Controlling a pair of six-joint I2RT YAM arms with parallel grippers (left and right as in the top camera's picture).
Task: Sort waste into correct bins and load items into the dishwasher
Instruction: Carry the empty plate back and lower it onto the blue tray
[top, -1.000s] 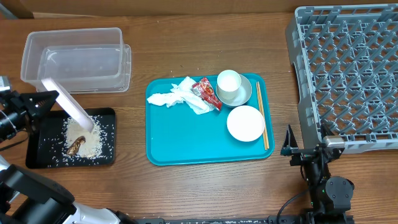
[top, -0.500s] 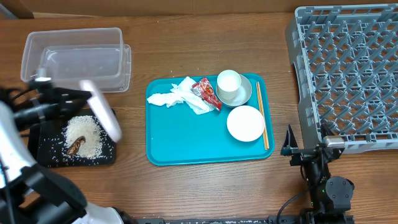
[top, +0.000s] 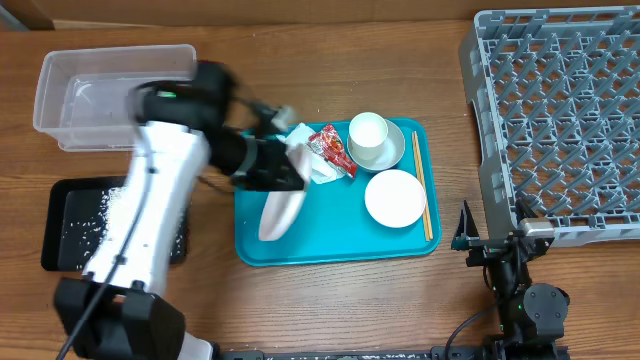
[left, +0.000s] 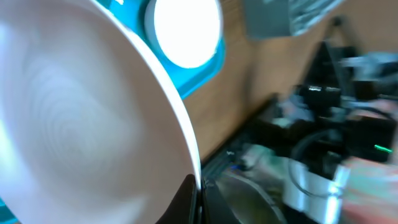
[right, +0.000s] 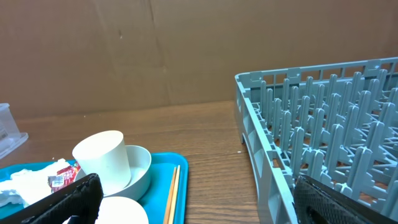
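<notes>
Left gripper: Clamped shut on the rim of the plate, which hung on edge over the near-left part of the teal tray.
Right gripper: Jaws stood wide and empty, parked at the near right just beside the rack.
Change: A second earlier the plate was tipped over the black tray at the left. The arm had since swung it right, across the table and over the teal tray.
Rice: Lay scattered on the black tray. The arm hid whatever else sat there.
Meaning: The scraping looked done, and the plate seemed bound for the teal tray; the rack was still well apart at the far right.
Waste left: The napkin and wrapper lay on the far-left part of the teal tray, touching each other. The tub at the far left showed nothing inside.
Dishes left: The cup stood in the saucer. The bowl sat near of them, with the chopsticks along the tray's right edge.
Rack: No dish showed in it.
Surface: A wood-grain table carried the teal tray at centre.
Room: A plain brown backdrop rose behind the table's far edge.
</notes>
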